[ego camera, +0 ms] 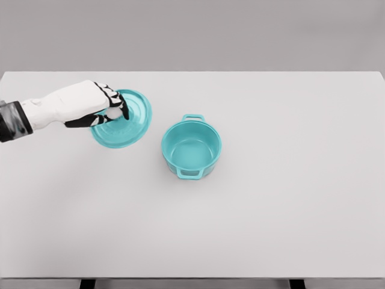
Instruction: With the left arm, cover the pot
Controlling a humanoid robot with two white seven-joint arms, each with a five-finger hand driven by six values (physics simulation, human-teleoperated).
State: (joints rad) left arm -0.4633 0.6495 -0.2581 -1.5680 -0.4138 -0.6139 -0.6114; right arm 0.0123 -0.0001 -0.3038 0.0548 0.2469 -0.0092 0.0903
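Note:
A teal lid (133, 123) lies left of the middle of the white table (271, 211). My left hand (115, 115) comes in from the left edge and sits over the lid's centre. Its dark fingers (124, 111) and thumb are curled around the knob, which they hide. The lid looks slightly tilted; I cannot tell whether it is off the table. The teal pot (191, 149) stands uncovered and empty a short way right of the lid, with one handle at its far side and one at its near side. My right arm does not show.
The table's far edge runs just behind the lid. Nothing else stands on the table besides the pot and the lid.

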